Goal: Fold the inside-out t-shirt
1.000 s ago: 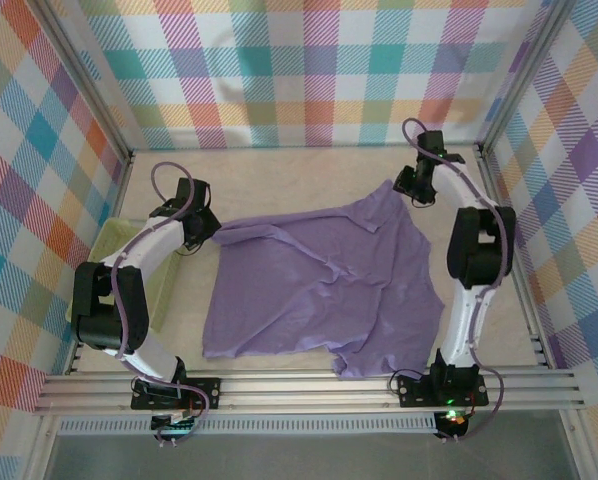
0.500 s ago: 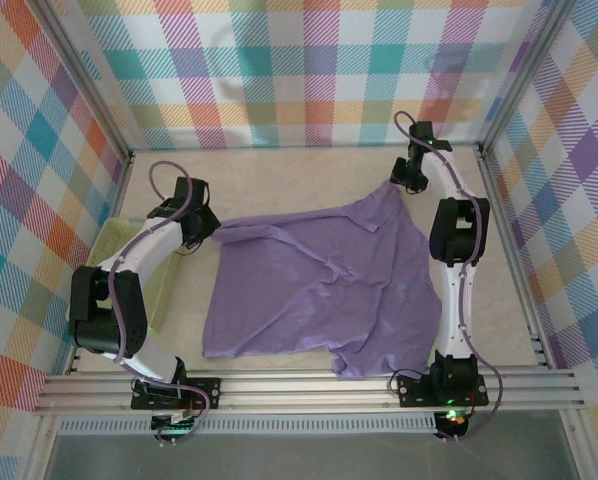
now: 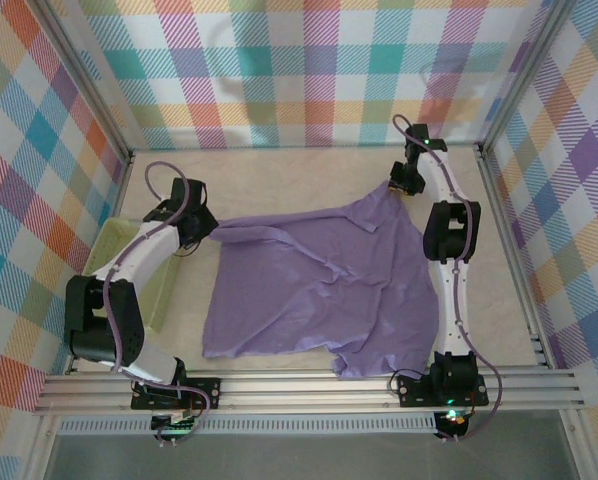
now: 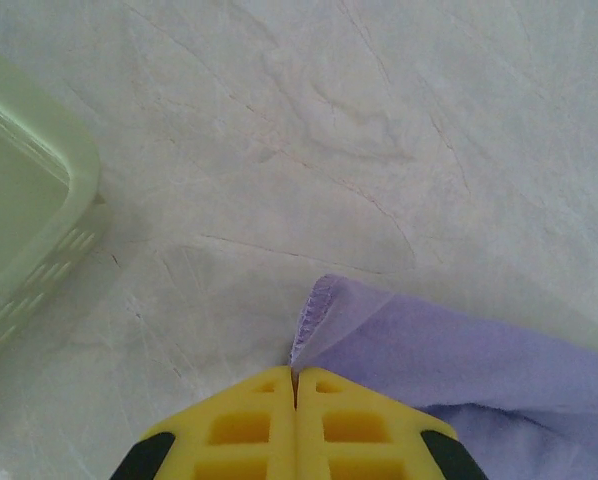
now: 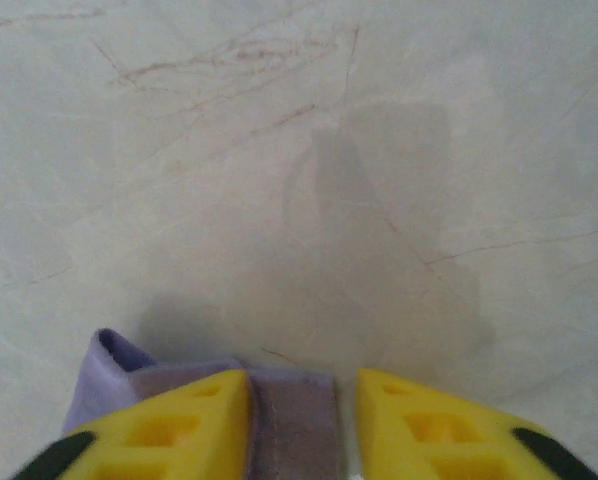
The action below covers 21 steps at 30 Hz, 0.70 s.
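Note:
The inside-out t-shirt (image 3: 319,290), lavender and wrinkled, lies spread across the middle of the table. My left gripper (image 3: 211,228) is at its far left corner. In the left wrist view that gripper (image 4: 295,375) is shut on the stitched hem of the t-shirt (image 4: 459,350), which fans out to the right. My right gripper (image 3: 391,190) is at the shirt's far right corner. Its yellow fingers (image 5: 301,385) stand apart around a strip of the t-shirt (image 5: 294,420). The left finger touches the cloth and a narrow gap remains at the right finger.
A pale green bin (image 3: 109,250) sits along the left wall, close to my left arm; its rim (image 4: 19,230) is left of the gripper. Bare marbled tabletop (image 3: 279,185) lies beyond the shirt toward the plaid back wall. A metal rail (image 3: 309,390) runs along the near edge.
My right arm has reached farther toward the back and its gripper has come down onto the shirt's far right corner, jaws narrowing around the cloth. The left gripper keeps its hold.

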Each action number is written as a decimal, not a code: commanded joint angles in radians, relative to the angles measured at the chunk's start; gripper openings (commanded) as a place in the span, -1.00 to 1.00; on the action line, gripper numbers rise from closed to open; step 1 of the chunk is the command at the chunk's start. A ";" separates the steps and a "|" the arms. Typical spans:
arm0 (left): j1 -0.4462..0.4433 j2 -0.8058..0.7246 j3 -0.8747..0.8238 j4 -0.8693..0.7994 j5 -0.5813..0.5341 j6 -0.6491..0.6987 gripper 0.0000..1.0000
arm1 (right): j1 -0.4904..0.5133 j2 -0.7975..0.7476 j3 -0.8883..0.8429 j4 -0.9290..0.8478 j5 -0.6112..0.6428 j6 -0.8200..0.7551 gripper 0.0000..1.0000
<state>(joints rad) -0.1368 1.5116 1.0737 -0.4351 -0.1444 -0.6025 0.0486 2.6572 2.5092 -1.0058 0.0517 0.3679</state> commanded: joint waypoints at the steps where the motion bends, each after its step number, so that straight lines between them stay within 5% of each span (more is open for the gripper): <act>1: -0.004 -0.048 -0.012 0.001 -0.032 0.001 -1.00 | 0.011 0.042 0.029 -0.102 -0.007 0.038 -0.43; 4: -0.005 -0.062 -0.010 -0.009 -0.045 0.007 -1.00 | 0.010 0.042 0.028 -0.115 0.017 0.054 -0.47; 12: -0.003 -0.053 0.000 -0.016 -0.037 0.014 -1.00 | 0.011 -0.035 -0.023 -0.082 0.052 0.036 -0.99; 21: -0.002 -0.030 0.038 -0.035 -0.006 0.026 -1.00 | 0.007 -0.196 -0.118 -0.022 0.068 0.030 -1.00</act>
<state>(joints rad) -0.1368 1.4754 1.0748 -0.4431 -0.1642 -0.6003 0.0521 2.5755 2.4218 -1.0370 0.0990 0.4057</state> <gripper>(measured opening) 0.064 0.065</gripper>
